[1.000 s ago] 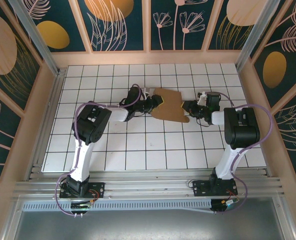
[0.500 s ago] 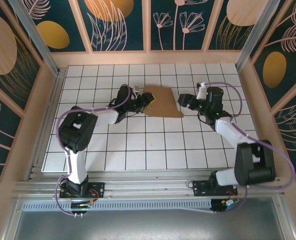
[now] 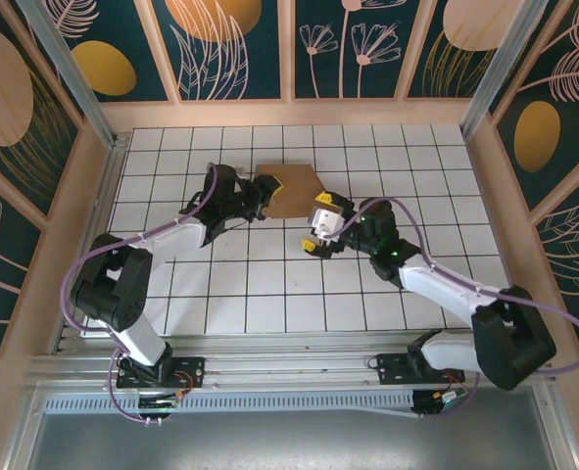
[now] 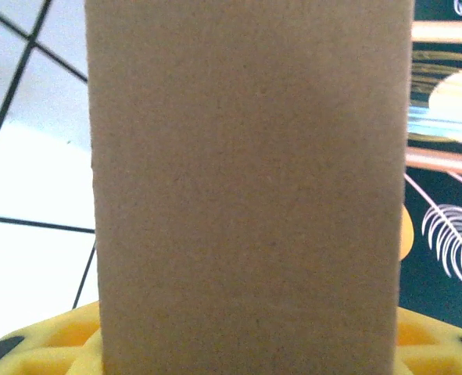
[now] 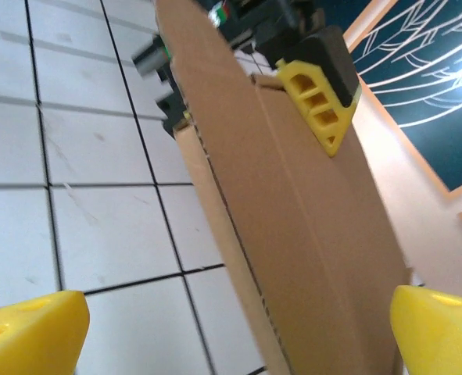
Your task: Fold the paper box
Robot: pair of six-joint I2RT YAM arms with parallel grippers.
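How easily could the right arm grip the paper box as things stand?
Probably easily. The right gripper is beside the paper box, whose near edge sits between its open jaws in the wrist view. The left gripper holds the far end.

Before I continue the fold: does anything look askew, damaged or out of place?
The paper box is not lying flat: the left gripper clamps its left end and holds it tilted over the table. The right gripper, jaws wide, grips nothing. No tears visible.
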